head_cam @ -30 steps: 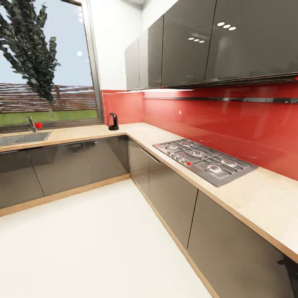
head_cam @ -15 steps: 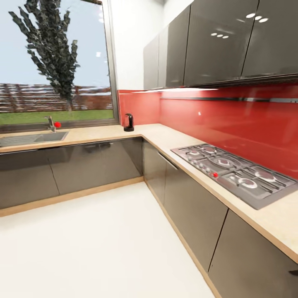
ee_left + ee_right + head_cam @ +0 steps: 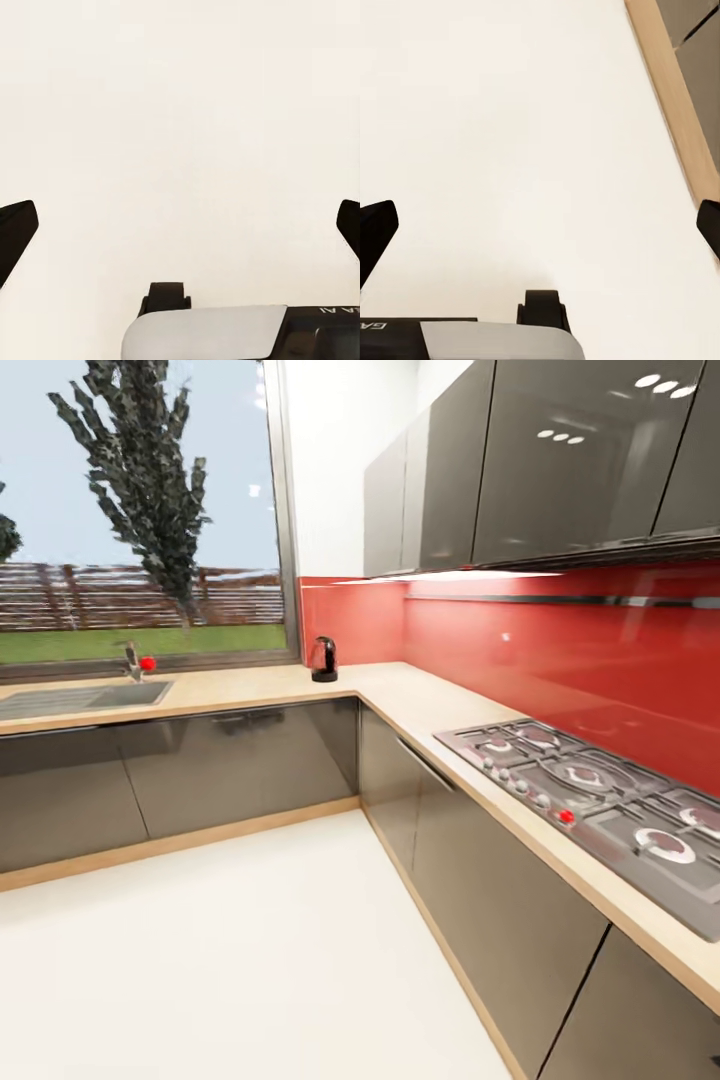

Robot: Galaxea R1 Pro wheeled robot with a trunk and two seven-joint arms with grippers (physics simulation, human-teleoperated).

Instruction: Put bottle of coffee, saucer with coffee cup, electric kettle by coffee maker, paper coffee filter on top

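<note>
Two grippers, both spread wide, empty: left gripper (image 3: 180,225), right gripper (image 3: 540,225), over white floor (image 3: 250,960). Electric kettle (image 3: 323,659) in far corner of kitchen countertop (image 3: 430,705), nr window (image 3: 140,510). Transit step: approach square to counter, stop w/ kettle within reach.

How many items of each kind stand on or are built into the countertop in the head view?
Electric kettle: 1
Gas hob: 1
Sink: 1
Faucet: 1
Total: 4, all along the kitchen countertop.
</note>
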